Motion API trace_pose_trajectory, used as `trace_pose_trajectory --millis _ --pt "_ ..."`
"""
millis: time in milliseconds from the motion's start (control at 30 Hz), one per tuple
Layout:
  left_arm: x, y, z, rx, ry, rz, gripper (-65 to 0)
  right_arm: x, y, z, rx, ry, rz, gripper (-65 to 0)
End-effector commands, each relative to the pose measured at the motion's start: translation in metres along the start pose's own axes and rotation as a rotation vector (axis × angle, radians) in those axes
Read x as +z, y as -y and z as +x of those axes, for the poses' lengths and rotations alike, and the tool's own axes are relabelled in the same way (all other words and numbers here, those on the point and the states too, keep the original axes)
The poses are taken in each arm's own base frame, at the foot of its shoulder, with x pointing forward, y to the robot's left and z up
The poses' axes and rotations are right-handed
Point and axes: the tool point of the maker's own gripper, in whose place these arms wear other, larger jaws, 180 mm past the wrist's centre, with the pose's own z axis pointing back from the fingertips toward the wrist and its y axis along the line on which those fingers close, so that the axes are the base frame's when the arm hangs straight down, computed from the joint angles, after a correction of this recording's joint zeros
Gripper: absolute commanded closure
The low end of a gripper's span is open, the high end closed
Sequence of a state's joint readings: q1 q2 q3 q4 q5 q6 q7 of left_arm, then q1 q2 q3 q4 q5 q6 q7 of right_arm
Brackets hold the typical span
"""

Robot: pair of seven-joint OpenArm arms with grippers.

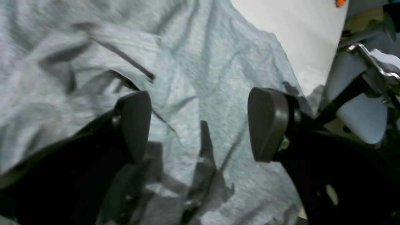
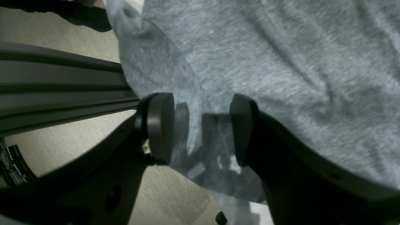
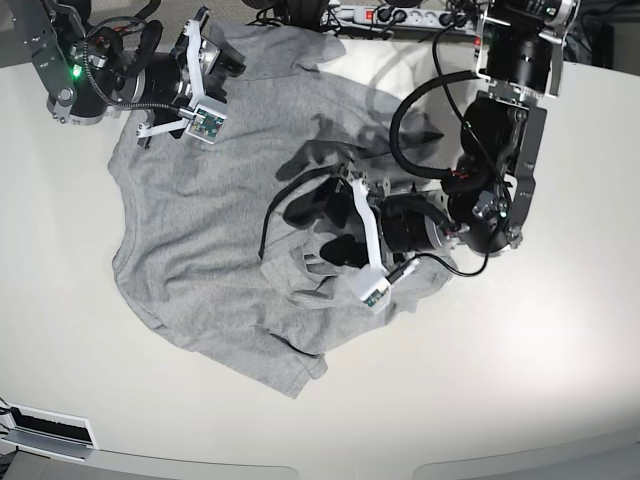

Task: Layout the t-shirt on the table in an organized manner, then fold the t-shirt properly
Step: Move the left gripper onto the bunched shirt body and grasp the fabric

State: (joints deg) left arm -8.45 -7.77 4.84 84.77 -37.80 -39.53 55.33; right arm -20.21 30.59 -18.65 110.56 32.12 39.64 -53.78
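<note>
table (image 3: 560,350): glossy off-white top filling the base view; nothing that holds other things stands on it.
t-shirt (image 3: 210,240): heather-grey, plain side up, spread but rumpled across the table's near side, mostly to my right, folds bunched near the middle.
left gripper (image 1: 200,125): over the shirt's creased middle, jaws spread wide, only cloth below and nothing between the pads.
right gripper (image 2: 201,128): at the shirt's near edge, jaws partly apart with grey cloth below the gap; it grips nothing.

A robotics lab: white worktable (image 3: 560,350), cabled arms, power strip (image 3: 400,15) at the back edge.
</note>
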Motion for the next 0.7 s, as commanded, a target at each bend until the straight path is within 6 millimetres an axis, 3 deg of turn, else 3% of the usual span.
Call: trace_pose_trajectory --millis 0,233,500,667 --pt "0.005 -0.004 0.02 -0.032 0.054 0.01 -47.9 0.004 0.002 0.009 0.001 0.036 -0.005 -31.9" --pt "0.025 -0.06 0.0 0.044 -0.011 0.288 -47.4 0.004 0.003 0.008 -0.01 0.035 -0.012 -31.9" --pt "0.017 -0.048 -0.031 0.028 -0.045 0.248 -47.4 0.004 0.003 0.009 -0.01 0.036 -0.012 -31.9" --pt "0.014 -0.049 -0.034 0.035 -0.033 0.239 -47.4 0.004 0.003 0.009 -0.01 0.036 -0.012 -31.9"
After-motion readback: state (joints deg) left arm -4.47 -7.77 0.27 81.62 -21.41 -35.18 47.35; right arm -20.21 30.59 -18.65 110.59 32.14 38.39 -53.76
